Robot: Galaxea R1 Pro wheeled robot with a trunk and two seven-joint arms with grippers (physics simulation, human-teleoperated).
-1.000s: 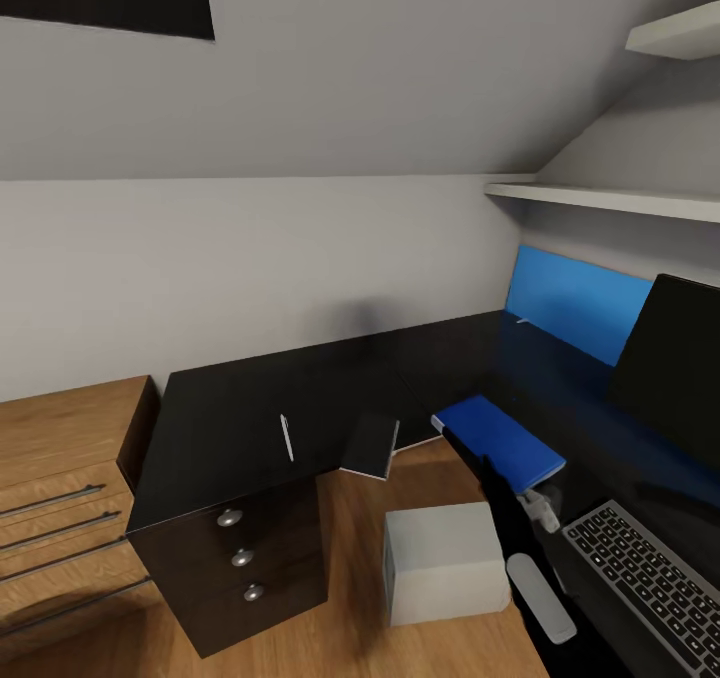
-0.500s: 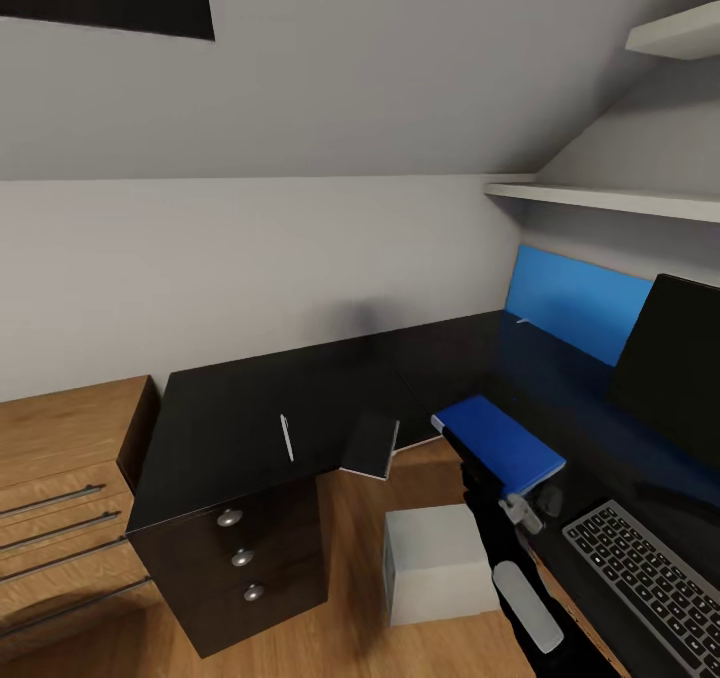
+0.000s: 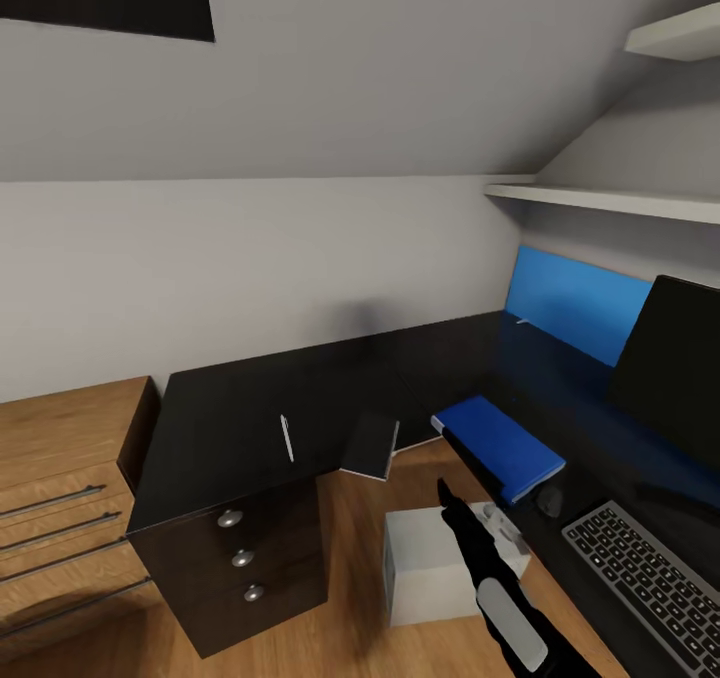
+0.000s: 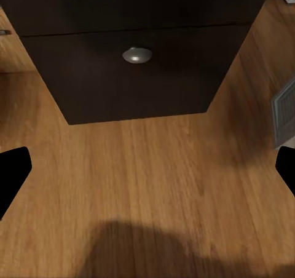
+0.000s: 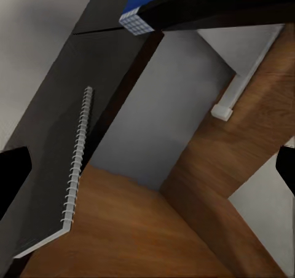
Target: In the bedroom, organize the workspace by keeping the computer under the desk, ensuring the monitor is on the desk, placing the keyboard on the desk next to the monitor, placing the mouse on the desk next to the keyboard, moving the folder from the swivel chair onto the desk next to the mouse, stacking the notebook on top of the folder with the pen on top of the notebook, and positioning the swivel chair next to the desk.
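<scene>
blue folder point(image 3: 497, 444) on desk beyond right jaws point(image 3: 452, 505) (spread, empty); left jaws spread.

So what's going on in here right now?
A robot is tidying an L-shaped desk. Its right arm reaches out over the grey computer on the floor, with nothing in either gripper. On the desk sit a blue folder, a mouse, a keyboard and a monitor. A pen and a dark notebook lie farther left, not yet stacked.

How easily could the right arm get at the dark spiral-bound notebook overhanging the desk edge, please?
Probably yes: the right arm hangs over open floor and points toward the dark spiral-bound notebook, with nothing between them.
</scene>
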